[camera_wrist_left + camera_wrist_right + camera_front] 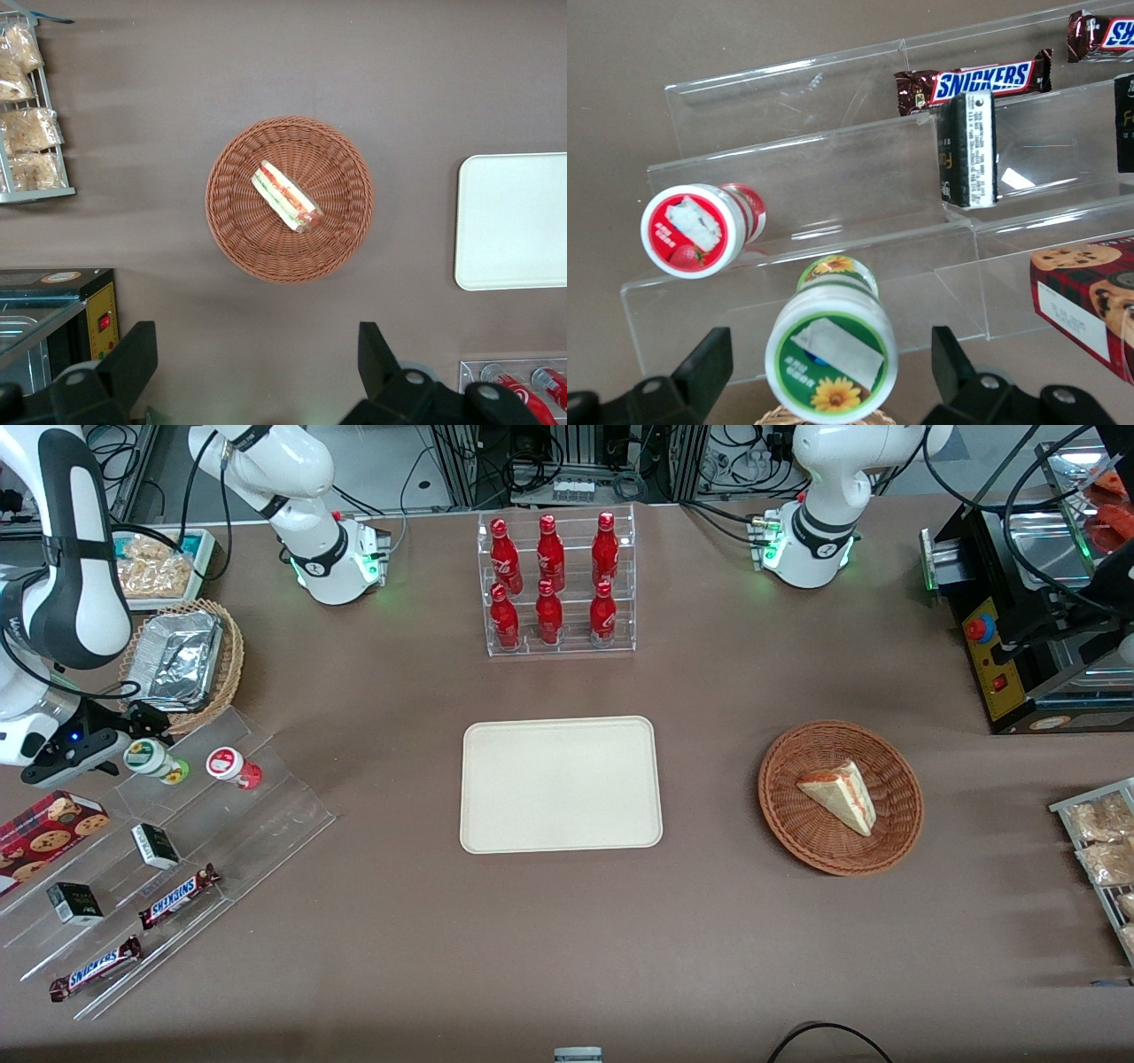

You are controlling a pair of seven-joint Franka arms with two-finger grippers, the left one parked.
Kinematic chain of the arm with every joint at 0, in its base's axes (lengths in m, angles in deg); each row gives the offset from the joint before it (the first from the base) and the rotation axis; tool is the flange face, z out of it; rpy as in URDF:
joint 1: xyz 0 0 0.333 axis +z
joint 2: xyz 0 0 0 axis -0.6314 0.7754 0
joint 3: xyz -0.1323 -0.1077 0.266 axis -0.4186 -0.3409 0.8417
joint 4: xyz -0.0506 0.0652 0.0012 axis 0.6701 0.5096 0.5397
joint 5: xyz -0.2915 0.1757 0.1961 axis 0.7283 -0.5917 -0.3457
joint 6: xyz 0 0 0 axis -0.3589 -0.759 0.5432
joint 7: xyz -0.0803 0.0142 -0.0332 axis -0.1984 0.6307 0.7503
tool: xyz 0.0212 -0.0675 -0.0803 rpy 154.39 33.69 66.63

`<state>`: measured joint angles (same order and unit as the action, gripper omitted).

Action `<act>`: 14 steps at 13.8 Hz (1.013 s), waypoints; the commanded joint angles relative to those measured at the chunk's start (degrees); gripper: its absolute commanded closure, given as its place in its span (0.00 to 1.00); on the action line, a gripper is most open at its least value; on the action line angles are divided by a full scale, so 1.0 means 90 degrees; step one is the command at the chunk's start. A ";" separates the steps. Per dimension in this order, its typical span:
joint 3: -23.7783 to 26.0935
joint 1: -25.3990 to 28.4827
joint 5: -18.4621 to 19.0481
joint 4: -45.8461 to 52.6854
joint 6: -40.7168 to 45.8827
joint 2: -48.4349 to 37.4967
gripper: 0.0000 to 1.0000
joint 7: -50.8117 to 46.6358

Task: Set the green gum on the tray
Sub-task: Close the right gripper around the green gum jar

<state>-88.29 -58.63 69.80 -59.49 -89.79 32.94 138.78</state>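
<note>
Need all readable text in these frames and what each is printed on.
"SNICKERS": brown chocolate bar on the clear acrylic stepped stand; also on two bars in the front view.
Green gum canister, sunflower lid: print too small to read.
Red-bodied gum canister: unreadable.
Black box: barcode print unreadable.
Red bottles: script unreadable.
Gripper open, above the green gum; cream rectangular tray bears no text.

"SNICKERS" stood in blue letters on white on two brown-wrapped bars on the acrylic stand (204, 841): one bar (180, 896) farther from the front camera, the other bar (95, 968) nearer to it. The wrist view showed the same word on a bar (982, 82). The hand (97, 748) carried no readable text.
</note>
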 commanded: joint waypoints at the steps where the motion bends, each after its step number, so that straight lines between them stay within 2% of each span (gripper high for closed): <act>1: -0.0002 0.0006 0.0094 -0.0061 -0.0191 0.0029 0.04 0.0034; 2: -0.0002 0.0006 0.0094 -0.0071 -0.0171 0.0029 0.21 0.0044; 3: -0.0002 0.0006 0.0085 -0.0071 -0.0152 0.0029 0.49 0.0044; 4: -0.0002 0.0006 0.0084 -0.0061 -0.0103 0.0029 0.72 0.0034; 5: -0.0002 0.0006 0.0084 -0.0061 -0.0083 0.0029 0.90 0.0024; 6: 0.0007 0.0006 0.0084 -0.0052 -0.0073 0.0019 1.00 0.0024; 9: 0.0046 0.0016 0.0084 0.0065 0.0091 -0.0029 1.00 0.0014; 14: 0.0056 0.0269 0.0055 0.1069 0.1525 -0.0195 1.00 -0.0044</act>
<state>-87.78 -57.29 69.80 -54.21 -81.97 32.19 138.88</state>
